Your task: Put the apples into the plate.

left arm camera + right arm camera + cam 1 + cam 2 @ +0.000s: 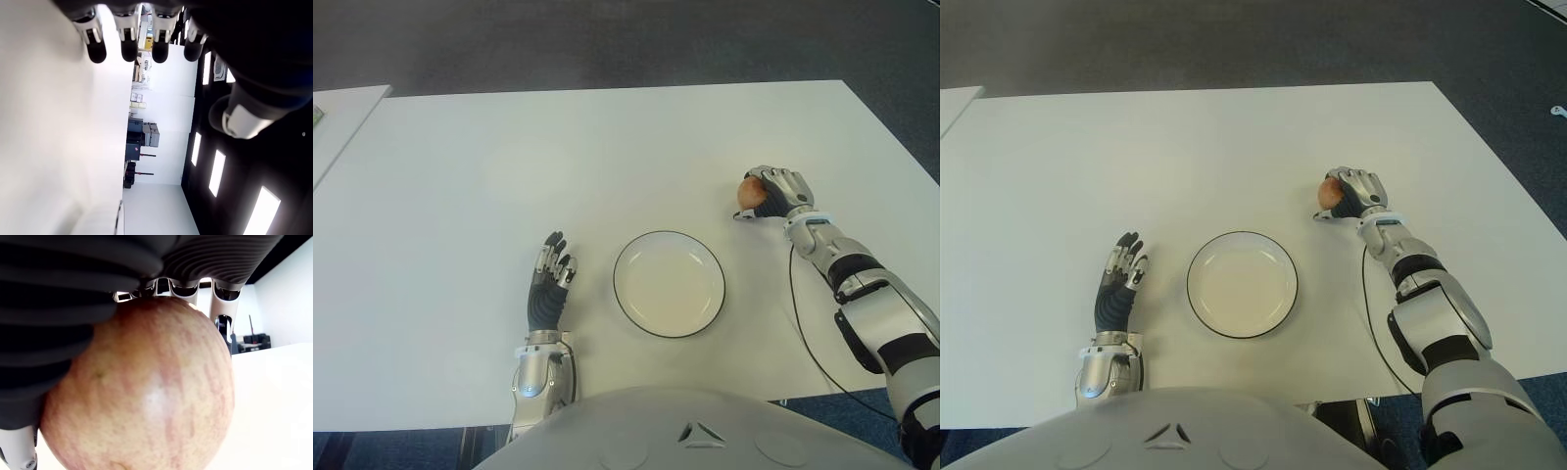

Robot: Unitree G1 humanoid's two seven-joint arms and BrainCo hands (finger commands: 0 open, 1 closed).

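Your right robot hand (773,191) is curling its fingers over one apple (751,192) on the white worktop (607,147), well to the right of the plate (669,284) and beyond it. From the left eye view you are seeing one apple, one round white plate with a thin dark rim, and two hands. The apple is showing on the plate side of the palm, with the knuckles over its top; it is round, so no long axis is showing, and you cannot tell which way its stem is pointing. Your left robot hand (548,284) is showing just left of the plate, fingers straight and relaxed, holding nothing, fingertips pointing away from the robot.

Your left wrist view is showing four dark fingertips (96,49) extended in a row beside the pale worktop, with nothing between them.

Your right wrist view is being filled by the apple (146,396): yellowish skin streaked with pinkish red, a soft highlight near its middle, ribbed dark fingers (73,284) pressing against it.
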